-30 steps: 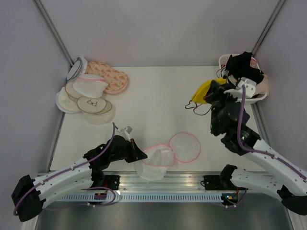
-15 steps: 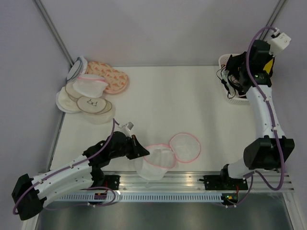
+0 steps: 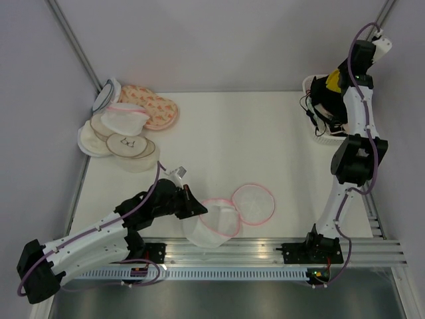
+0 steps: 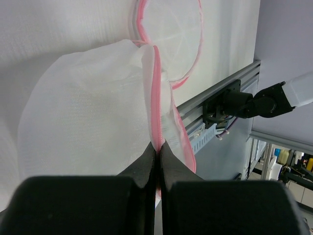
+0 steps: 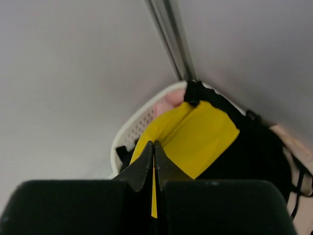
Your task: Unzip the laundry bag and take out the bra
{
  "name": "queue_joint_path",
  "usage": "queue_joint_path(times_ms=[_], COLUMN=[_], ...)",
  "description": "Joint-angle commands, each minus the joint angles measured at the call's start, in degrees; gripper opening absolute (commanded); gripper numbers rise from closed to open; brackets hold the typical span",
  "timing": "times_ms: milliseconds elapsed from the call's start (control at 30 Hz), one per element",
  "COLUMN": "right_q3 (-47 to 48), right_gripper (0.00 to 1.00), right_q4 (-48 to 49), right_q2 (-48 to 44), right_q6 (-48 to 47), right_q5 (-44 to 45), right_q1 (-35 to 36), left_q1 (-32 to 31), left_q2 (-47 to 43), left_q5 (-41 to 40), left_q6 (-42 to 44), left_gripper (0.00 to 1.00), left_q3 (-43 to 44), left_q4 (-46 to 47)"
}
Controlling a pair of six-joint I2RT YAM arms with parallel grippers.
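The whole table (image 3: 219,133) is seen steeply from above and behind the arm bases in the top view. From just behind the left gripper (image 4: 157,146), the laundry bag (image 4: 83,122) is viewed very closely. From the raised right gripper (image 5: 153,145), the yellow bra (image 5: 200,129) and white basket (image 5: 129,128) are looked down on. All three are shared with the top view.

Fine white mesh cloth on the laundry bag (image 4: 88,112) with pink zipper trim, smooth matt yellow cloth on the bra (image 5: 195,137) with black edging, basket (image 5: 133,128) of white perforated plastic, table (image 3: 219,133) matt white, rail (image 3: 252,247) of ribbed metal
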Motion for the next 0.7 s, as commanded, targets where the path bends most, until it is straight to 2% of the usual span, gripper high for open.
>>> queue_joint_path(times_ms=[0, 167, 300, 367, 400, 467, 500, 567, 667], right_q3=[-1.7, -3.5, -12.8, -13.7, -13.3, -13.0, -13.2, -14.5, -17.1], right_gripper=[0.0, 0.0, 0.01, 0.01, 0.12, 0.47, 0.7, 0.97, 0.98], right_q4=[-1.2, -3.1, 3.6, 5.9, 5.8, 5.8, 5.8, 6.9, 8.6], right_q2=[3.0, 7.8, 3.0, 0.2, -0.7, -3.9, -5.5, -11.2, -18.8], right_q6=[1.7, 2.3, 2.3, 1.9, 1.6, 0.8, 0.6, -0.1, -1.4], right_q5=[-5.1, -9.1, -10.0, -10.0, -9.8, -8.6, -7.2, -3.8, -2.8], right_q1=[0.3, 0.3, 0.3, 0.3, 0.3, 0.3, 0.3, 0.3, 0.3], left_q1=[0.1, 0.2, 0.2, 0.2, 0.3, 0.3, 0.3, 0.3, 0.3], left_q2=[0.0, -0.4, -0.4, -1.1, -1.3, -2.2, -2.5, -3.3, -4.7], left_q5=[-1.2, -1.5, -1.4, -1.5, -1.5, -1.5, -1.5, -1.5, -1.5], left_q6=[0.7, 0.2, 0.2, 0.1, -0.1, -0.3, -0.3, -0.2, -0.3], left_gripper=[0.02, 0.02, 0.02, 0.02, 0.02, 0.02, 0.02, 0.02, 0.02], left_q3=[-0.1, -1.5, -1.8, -2.3, -2.5, -3.0, -3.2, -3.2, -3.7], left_q4=[0.4, 0.9, 1.1, 1.3, 1.4, 1.9, 1.9, 1.8, 1.8])
